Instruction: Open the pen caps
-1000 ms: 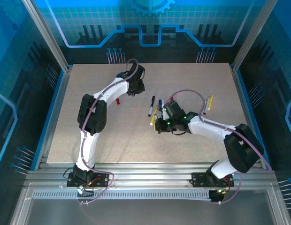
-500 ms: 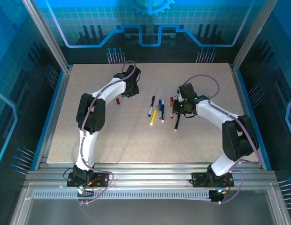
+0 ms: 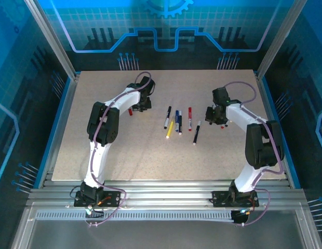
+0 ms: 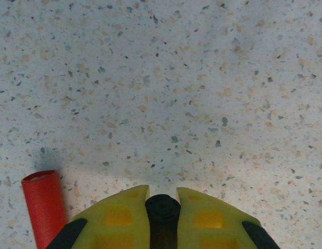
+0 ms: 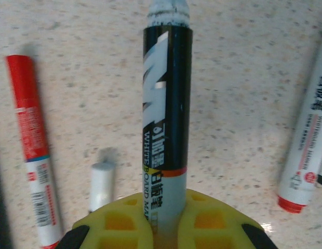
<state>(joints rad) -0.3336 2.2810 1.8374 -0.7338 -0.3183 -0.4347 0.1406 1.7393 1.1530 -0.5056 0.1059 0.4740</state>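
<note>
Right hand (image 5: 164,205) gripping black marker (image 5: 167,104), left hand (image 4: 162,193) pinching black cap (image 4: 162,208)

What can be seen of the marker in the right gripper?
The marker is a round plastic whiteboard pen: black barrel with white stripes, an orange band, a grey lower part printed WHITEBOARD, and a pale, blurred far end. The right gripper is shut on its lower part, yellow fingers on either side. It points straight away from the wrist camera, over the speckled table.

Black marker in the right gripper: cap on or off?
Off, apparently: black marker in right gripper ends in a bare whitish collar; tip out of frame.
</note>
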